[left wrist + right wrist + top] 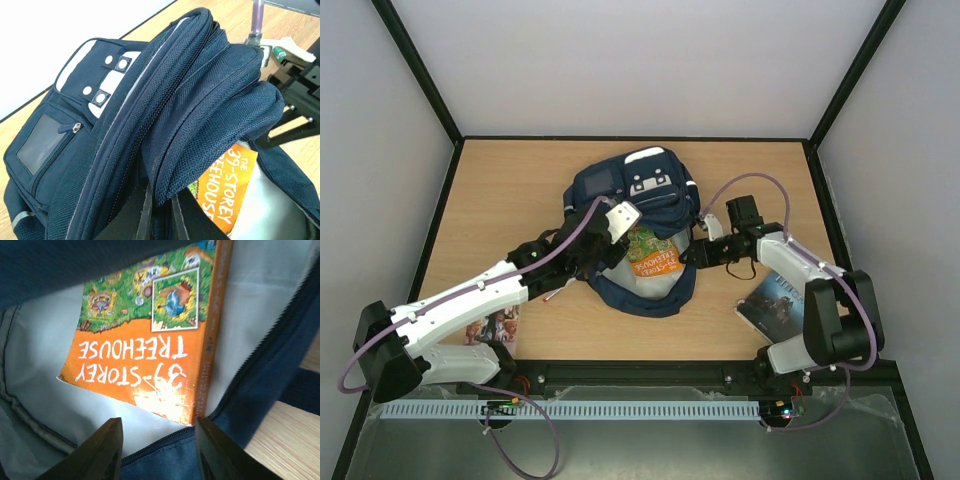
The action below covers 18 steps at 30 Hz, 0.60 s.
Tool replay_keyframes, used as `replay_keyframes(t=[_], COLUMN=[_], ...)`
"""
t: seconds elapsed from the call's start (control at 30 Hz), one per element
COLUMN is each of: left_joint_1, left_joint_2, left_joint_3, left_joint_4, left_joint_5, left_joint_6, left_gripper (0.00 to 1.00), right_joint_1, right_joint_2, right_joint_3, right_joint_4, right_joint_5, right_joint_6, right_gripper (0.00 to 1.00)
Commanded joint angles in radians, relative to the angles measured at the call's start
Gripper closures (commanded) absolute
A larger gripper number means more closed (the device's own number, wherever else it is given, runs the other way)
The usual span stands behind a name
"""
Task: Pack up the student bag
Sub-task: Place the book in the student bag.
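Note:
The navy student bag (638, 190) lies mid-table with its main compartment open toward me. An orange and green book, "The 39-Storey Treehouse" (652, 254), lies inside on the pale lining (250, 300). My left gripper (608, 232) is shut on the bag's upper flap and holds it up; in the left wrist view (161, 207) a fold of navy fabric (210, 125) is pinched between the fingers. My right gripper (692, 252) is open at the bag's right rim. In the right wrist view (159, 440) its fingers straddle the zipper edge (165, 440) just below the book's corner (150, 355).
A dark-covered book (775, 300) lies on the table at the right by the right arm. Another book (496, 326) lies at the near left, partly under the left arm. Pale walls frame the wooden table (500, 200) on three sides.

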Motion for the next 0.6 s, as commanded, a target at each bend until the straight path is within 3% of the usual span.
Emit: replay_keyframes(t=[0.0, 0.33, 0.57], left_joint_1=[0.002, 0.004, 0.004], left_joint_2=[-0.047, -0.027, 0.020], left_joint_3=[0.012, 0.018, 0.019], left_joint_4=[0.150, 0.172, 0.198], left_joint_5=[-0.022, 0.008, 0.053], left_joint_6=[-0.016, -0.004, -0.020], left_gripper=[0.98, 0.98, 0.98], right_joint_1=[0.001, 0.001, 0.001], right_joint_2=[0.058, 0.259, 0.442], right_joint_3=[0.038, 0.093, 0.130], right_joint_4=[-0.034, -0.025, -0.043], right_joint_5=[-0.113, -0.031, -0.206], right_joint_6=[0.072, 0.113, 0.110], right_gripper=[0.54, 0.39, 0.33])
